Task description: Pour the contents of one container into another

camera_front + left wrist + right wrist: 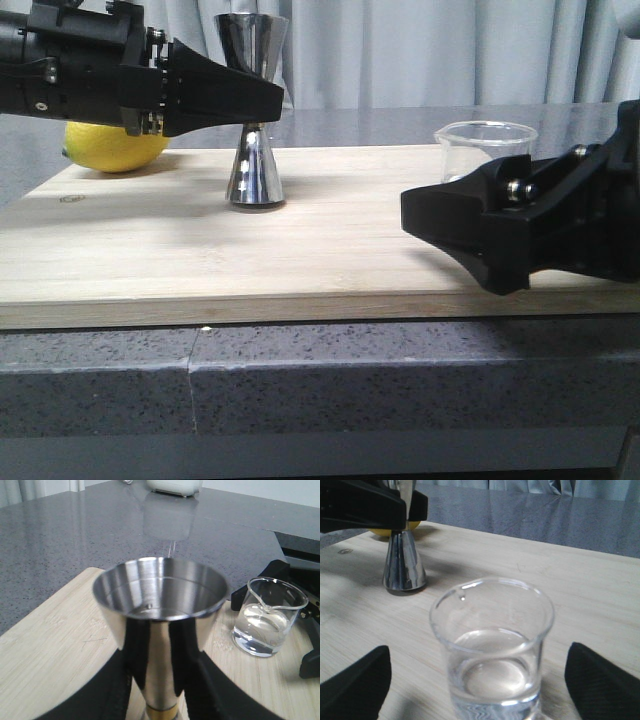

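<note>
The steel hourglass jigger (255,170) stands upright on the wooden board (300,255), left of centre. My left gripper (265,100) is shut on its narrow waist, one black finger on each side of the neck (160,587). The clear glass beaker (487,140) stands at the board's right, with clear liquid in its lower part (267,617). My right gripper (455,245) is open just in front of it. In the right wrist view its fingertips (362,680) flank the beaker (492,645) with wide gaps, touching nothing. The jigger's base (403,565) shows beyond.
A yellow lemon (115,148) lies on the board's far left corner, behind my left arm. The board rests on a grey speckled counter (300,380) whose front edge is close. A white appliance (175,486) sits far back on the counter.
</note>
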Action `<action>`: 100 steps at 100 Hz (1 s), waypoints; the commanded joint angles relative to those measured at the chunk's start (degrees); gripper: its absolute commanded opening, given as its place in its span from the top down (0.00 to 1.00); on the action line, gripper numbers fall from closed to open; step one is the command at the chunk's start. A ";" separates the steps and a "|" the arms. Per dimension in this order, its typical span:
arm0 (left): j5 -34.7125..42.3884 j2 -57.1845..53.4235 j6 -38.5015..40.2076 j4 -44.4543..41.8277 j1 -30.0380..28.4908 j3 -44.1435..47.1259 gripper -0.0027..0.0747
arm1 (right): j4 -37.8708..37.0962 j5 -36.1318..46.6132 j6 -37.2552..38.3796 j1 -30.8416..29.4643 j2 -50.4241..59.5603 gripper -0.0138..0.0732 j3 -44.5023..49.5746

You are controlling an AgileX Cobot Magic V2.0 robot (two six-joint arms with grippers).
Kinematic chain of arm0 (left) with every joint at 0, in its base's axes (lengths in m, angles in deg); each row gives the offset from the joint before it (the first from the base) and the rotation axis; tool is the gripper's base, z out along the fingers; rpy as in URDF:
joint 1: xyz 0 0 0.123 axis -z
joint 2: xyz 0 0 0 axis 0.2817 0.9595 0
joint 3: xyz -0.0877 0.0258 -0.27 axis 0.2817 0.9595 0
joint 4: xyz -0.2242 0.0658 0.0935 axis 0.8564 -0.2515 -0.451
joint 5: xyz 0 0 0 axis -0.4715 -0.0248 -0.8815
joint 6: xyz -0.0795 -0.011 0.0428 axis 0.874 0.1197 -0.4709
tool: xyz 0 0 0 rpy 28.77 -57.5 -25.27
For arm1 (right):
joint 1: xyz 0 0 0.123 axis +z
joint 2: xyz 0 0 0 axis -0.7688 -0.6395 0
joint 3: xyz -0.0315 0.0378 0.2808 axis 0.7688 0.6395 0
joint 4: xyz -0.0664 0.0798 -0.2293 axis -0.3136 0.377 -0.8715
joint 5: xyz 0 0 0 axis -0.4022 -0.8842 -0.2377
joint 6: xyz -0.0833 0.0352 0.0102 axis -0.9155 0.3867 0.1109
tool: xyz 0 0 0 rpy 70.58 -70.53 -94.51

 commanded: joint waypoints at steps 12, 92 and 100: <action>-3.88 -2.34 -0.18 5.30 0.46 -1.61 0.72 | -0.86 5.25 -0.42 0.07 0.95 0.19 -1.53; -3.88 -2.34 -0.18 5.30 0.46 -1.61 0.72 | 2.91 -14.96 -0.42 -0.49 7.33 0.49 -14.77; -3.88 -2.34 -0.18 5.30 0.46 -1.61 0.72 | 2.32 -22.26 -0.42 -0.49 8.14 0.49 -19.61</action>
